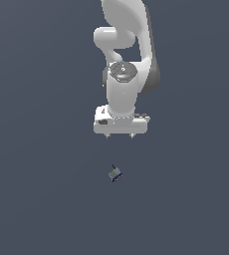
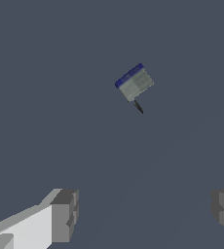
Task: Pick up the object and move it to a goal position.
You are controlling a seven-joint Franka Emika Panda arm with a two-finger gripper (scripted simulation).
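Note:
The object (image 1: 115, 174) is a tiny flat grey-olive tin with a dark blue rim, lying alone on the dark floor in the exterior view. My gripper (image 1: 119, 136) hangs from the white arm above and behind it, well apart from it. The wrist view shows the object (image 2: 134, 82) slightly tilted, with a small dark streak beside it. Two grey fingertips (image 2: 65, 215) stand wide apart with nothing between them, so the gripper (image 2: 145, 214) is open. The tin is far smaller than the gap between the fingers.
The white arm (image 1: 124, 55) rises out of the top of the exterior view. A plain dark grey-blue surface (image 1: 37, 199) lies all around.

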